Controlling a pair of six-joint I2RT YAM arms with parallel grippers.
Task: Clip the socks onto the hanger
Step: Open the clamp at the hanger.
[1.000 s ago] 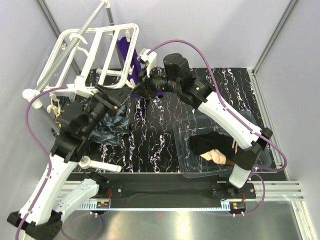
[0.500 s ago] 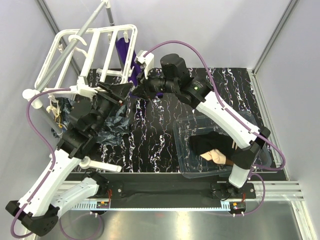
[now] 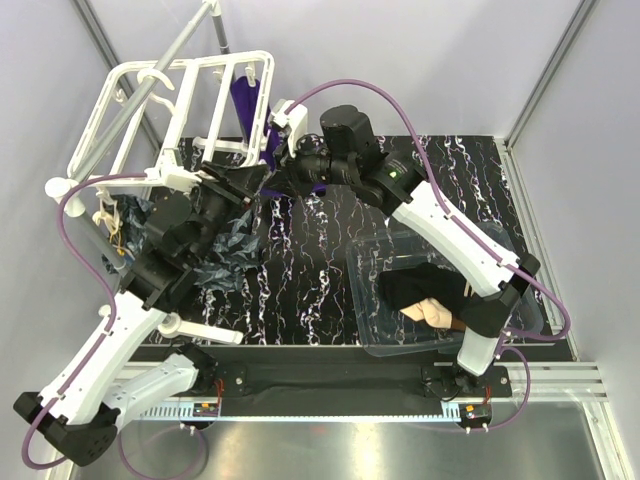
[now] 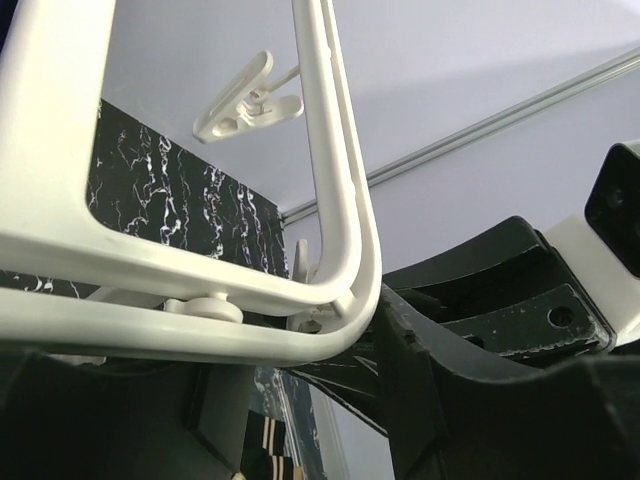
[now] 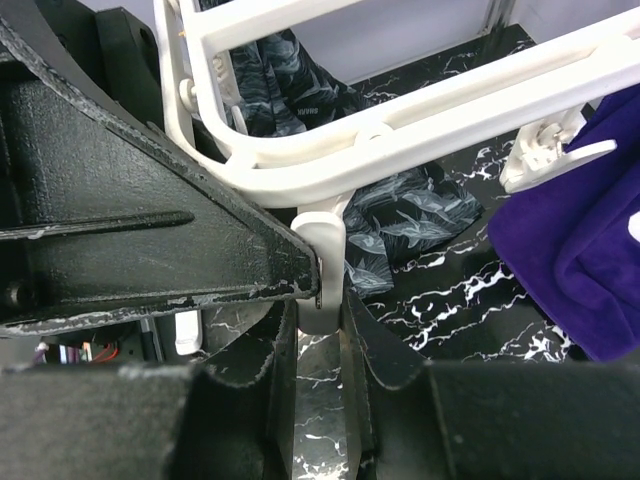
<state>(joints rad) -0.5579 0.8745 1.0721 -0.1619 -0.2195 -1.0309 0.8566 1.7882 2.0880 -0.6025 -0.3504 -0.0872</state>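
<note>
The white hanger (image 3: 190, 110) hangs tilted at the back left, with a purple sock (image 3: 250, 100) clipped on its right side. My right gripper (image 3: 275, 182) is shut on a small white clip (image 5: 320, 270) under the hanger's rail (image 5: 400, 120); the purple sock (image 5: 590, 260) hangs just right of it. My left gripper (image 3: 243, 182) meets it tip to tip at the hanger's near corner (image 4: 345, 250). Its fingers (image 4: 470, 400) stand apart, the corner lying against them. Another clip (image 4: 245, 100) dangles above. A black sock (image 3: 425, 285) and a beige sock (image 3: 435, 312) lie in the bin.
A clear plastic bin (image 3: 375, 335) stands at the front right. A dark patterned cloth (image 3: 225, 255) lies on the black marbled table under the left arm, and shows in the right wrist view (image 5: 410, 220). A grey metal pole (image 3: 150, 95) carries the hanger.
My left gripper has shifted a little onto the hanger's near corner, beside the right gripper. The hanger has swung a little. The right gripper has kept its hold on the clip.
</note>
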